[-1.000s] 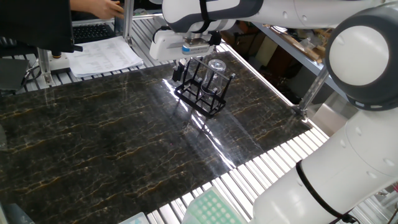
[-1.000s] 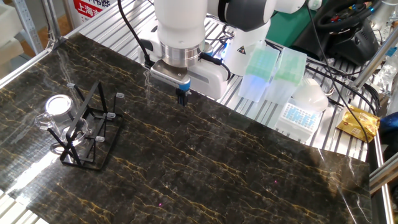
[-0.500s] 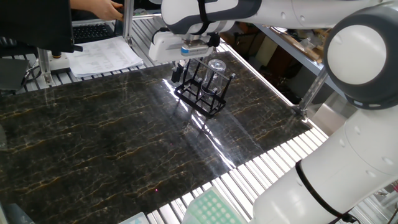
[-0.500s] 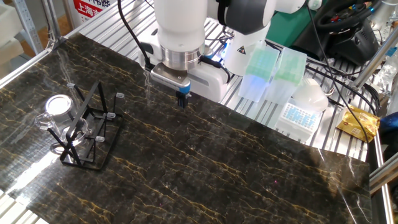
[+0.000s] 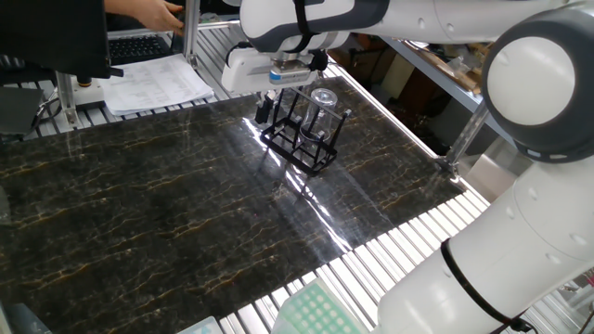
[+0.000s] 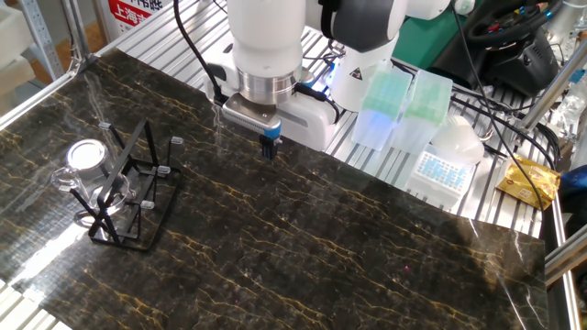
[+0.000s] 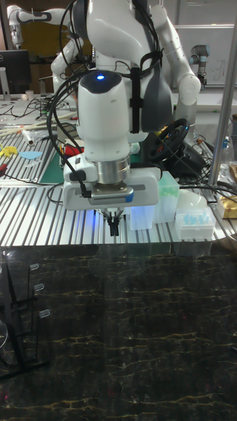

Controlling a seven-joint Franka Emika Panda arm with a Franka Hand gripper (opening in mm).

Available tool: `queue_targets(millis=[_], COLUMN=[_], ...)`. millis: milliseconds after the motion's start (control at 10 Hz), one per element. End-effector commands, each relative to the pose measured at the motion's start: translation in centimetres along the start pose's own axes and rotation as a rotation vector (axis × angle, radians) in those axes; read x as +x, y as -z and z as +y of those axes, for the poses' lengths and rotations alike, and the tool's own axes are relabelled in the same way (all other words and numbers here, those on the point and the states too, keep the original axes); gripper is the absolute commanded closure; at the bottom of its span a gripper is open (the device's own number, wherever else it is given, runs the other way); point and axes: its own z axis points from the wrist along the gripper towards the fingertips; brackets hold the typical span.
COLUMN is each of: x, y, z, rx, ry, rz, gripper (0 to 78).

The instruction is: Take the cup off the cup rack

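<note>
The cup (image 6: 84, 159) is clear glass and sits mouth-down on a peg at the left side of the black wire cup rack (image 6: 129, 198), near the left end of the dark marble table. In one fixed view the cup (image 5: 322, 104) stands at the rack's (image 5: 301, 139) far right side. My gripper (image 6: 268, 148) hangs shut and holds nothing, well to the right of the rack and above the table's back edge. The tall fixed view shows its fingertips (image 7: 114, 227) pressed together, with the rack (image 7: 18, 316) at the left border.
Pale green tip boxes (image 6: 387, 103) and a white tray (image 6: 438, 170) lie on the slatted bench behind the table, with a yellow packet (image 6: 529, 180) further right. Papers (image 5: 154, 83), a dark monitor (image 5: 56, 37) and a person's hand (image 5: 145, 11) are at the far side.
The gripper shifted very slightly down a second ago and has held still since. The cup and rack have not moved.
</note>
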Motion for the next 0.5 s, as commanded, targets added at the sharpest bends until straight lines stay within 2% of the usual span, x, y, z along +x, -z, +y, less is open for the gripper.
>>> queue_targets(millis=[100,500], x=[-0.06,-0.15], y=[0.12,-0.07], z=[0.00,0.03], rx=[-0.003,0.007], ry=[0.004,0.006], rz=[-0.004,-0.004], gripper=[77.6,77.6])
